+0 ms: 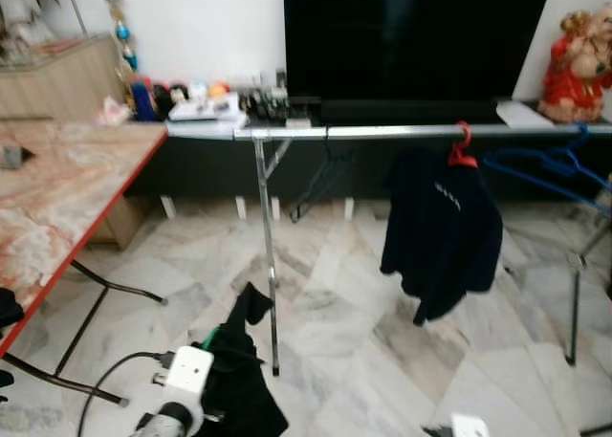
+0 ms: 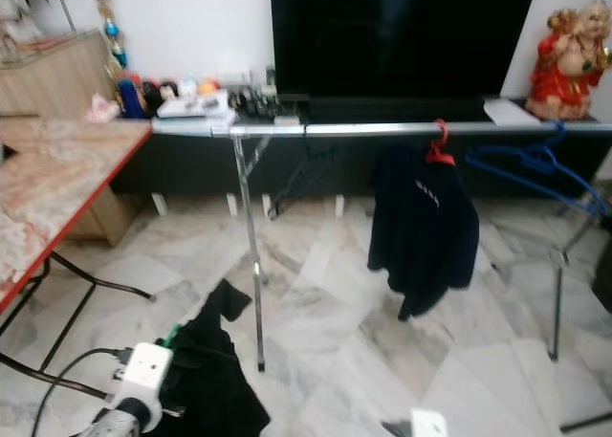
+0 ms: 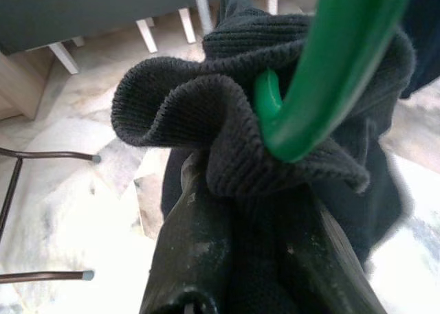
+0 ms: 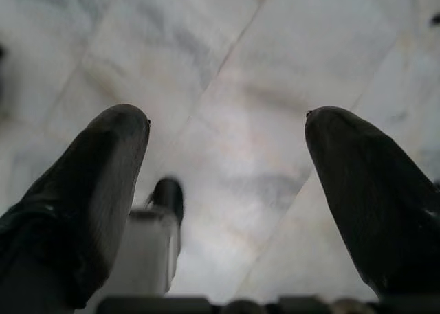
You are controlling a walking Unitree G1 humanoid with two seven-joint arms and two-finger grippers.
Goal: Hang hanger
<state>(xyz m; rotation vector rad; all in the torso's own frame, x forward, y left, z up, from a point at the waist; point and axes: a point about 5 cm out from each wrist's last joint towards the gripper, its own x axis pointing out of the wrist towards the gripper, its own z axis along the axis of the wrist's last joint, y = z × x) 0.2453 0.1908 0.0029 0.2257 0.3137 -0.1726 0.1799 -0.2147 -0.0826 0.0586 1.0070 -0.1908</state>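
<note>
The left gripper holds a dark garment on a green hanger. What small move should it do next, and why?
Probably lift the left gripper up toward the metal rail. It is shut on the dark garment with the green hanger, low near the floor, while the rail stands higher and farther ahead. The bare stretch left of the hung jacket looks suitable.

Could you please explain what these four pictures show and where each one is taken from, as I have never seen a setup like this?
This is a walking humanoid robot with two arms. The two wide pictures come from cameras in its head and show the same room: a metal clothes rail carrying a dark garment on a red hanger and an empty blue hanger. The other two pictures come from cameras on the wrists. The left gripper is shut on a black garment with a green hanger inside. The right gripper is open above the marble floor.
</note>
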